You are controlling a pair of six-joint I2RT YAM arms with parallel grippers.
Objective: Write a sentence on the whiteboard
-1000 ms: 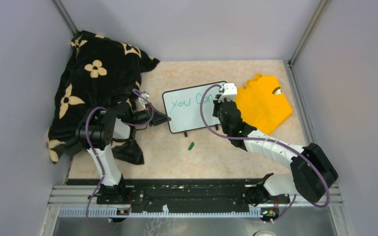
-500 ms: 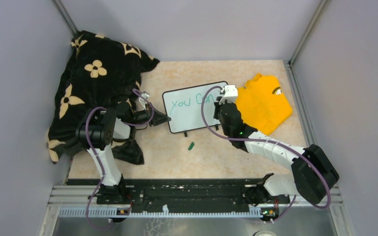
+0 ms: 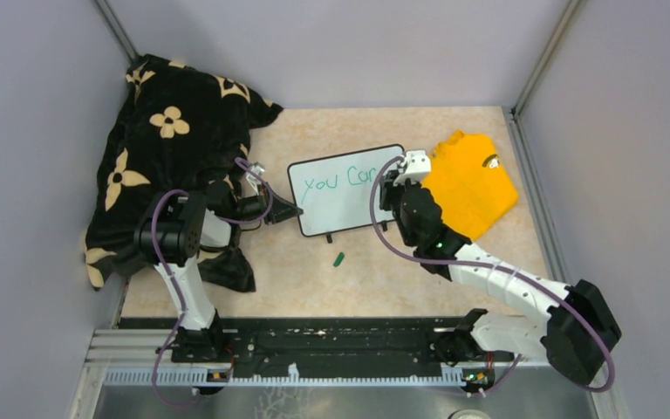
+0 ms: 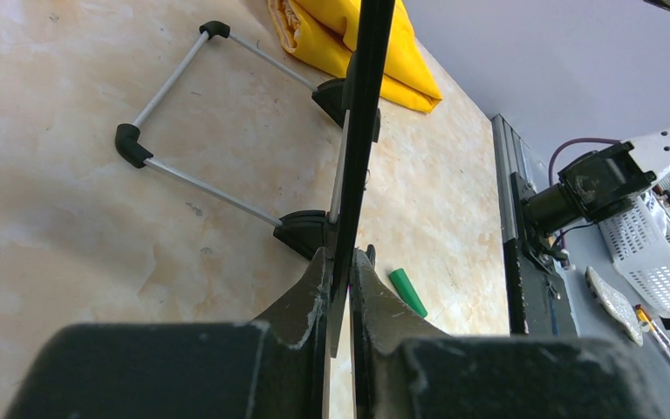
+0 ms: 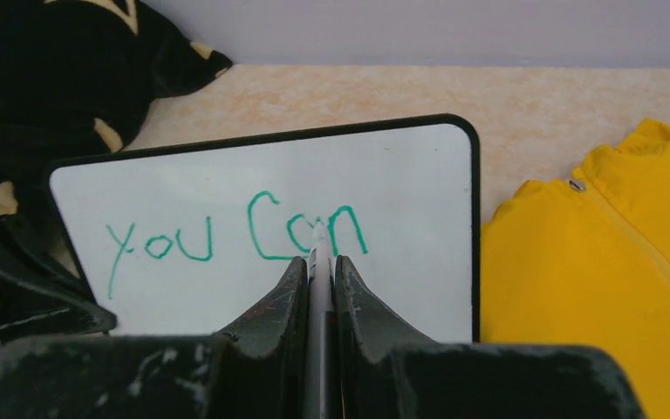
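Two tools are busy on the tabletop (image 3: 401, 271). The left tool (image 4: 338, 262) is pinched shut on the thin edge of the whiteboard (image 3: 340, 196), at the board's left side near the bottom corner. The whiteboard stands up on its little black feet near the middle of the tabletop. A black blanket with pale flowers (image 3: 166, 131) lies to its left. A yellow shirt (image 3: 467, 183) lies just to its right.

The right tool (image 5: 318, 262) is closed tight on a marker (image 5: 318, 249) that pokes out between its two fingers. The marker's tip is in front of the last letters of the green words "you Can". I cannot tell if the tip touches the board.

A small green cap (image 3: 338, 258) lies on the tabletop just in front of the whiteboard, apart from both tools.
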